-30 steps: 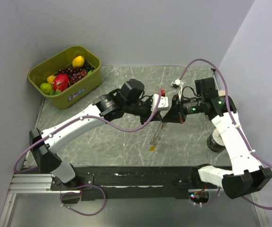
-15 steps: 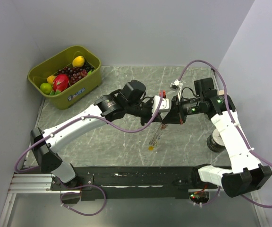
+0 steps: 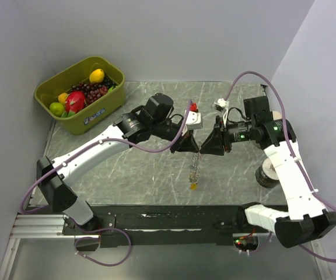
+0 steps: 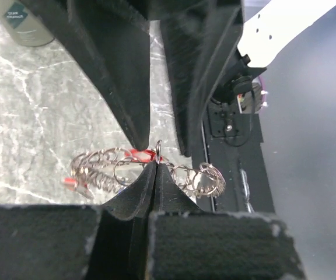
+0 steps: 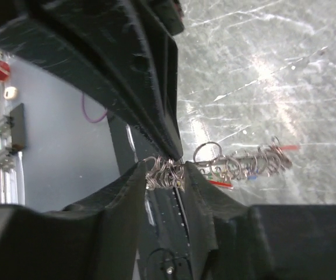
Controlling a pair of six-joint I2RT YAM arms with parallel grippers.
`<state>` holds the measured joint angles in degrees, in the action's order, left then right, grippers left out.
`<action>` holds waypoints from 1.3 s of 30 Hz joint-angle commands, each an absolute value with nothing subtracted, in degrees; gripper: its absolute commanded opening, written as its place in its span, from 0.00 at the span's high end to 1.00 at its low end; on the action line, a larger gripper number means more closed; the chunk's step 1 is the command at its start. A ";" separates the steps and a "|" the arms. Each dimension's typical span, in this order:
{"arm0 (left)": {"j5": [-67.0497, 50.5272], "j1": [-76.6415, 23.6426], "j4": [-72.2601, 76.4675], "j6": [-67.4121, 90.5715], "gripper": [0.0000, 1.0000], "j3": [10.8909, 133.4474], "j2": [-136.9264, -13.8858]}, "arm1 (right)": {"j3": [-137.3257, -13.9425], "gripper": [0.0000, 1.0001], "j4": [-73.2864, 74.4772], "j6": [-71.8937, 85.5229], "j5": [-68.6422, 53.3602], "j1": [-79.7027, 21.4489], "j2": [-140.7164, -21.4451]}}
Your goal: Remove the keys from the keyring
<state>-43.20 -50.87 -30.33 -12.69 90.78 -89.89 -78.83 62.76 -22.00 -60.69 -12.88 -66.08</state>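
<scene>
Green bin [image 3: 107,108] of fruit [image 3: 74,102] sits back left on the table [image 3: 133,169], well apart from everything else. My left hand [image 3: 188,146] is over mid-table. Its fingers [image 4: 127,198] are pressed fully together and pinch one wire ring of the keyring [image 3: 195,169]. The keyring is a string of silvery linked rings. Its top end is between both hands, and the rest dangles down toward the table. A yellow key [image 3: 193,186] is at the low end, and I cannot tell if it touches the table. A red key [image 4: 137,154] lies among the rings near the pinch. My right hand [image 3: 207,146] faces the left one tip to tip, almost touching it. Its fingers [image 5: 130,192] are partly open and opening, with a clump of rings still in the gap, so it is letting go of the keyring. In the right wrist view the chain trails off to the right. A round grey object [image 3: 266,174] stands at the far right on the table, beside my right arm.
</scene>
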 commanded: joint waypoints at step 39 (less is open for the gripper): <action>-71.10 -42.01 -1.41 19.42 0.99 85.25 -86.92 | -68.99 0.57 36.92 -21.81 -71.62 -11.78 -48.43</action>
<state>-68.10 -42.30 -6.61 16.88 85.19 -89.27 -66.52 40.75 -24.86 -66.28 -12.58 -48.07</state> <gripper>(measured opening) 0.024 0.431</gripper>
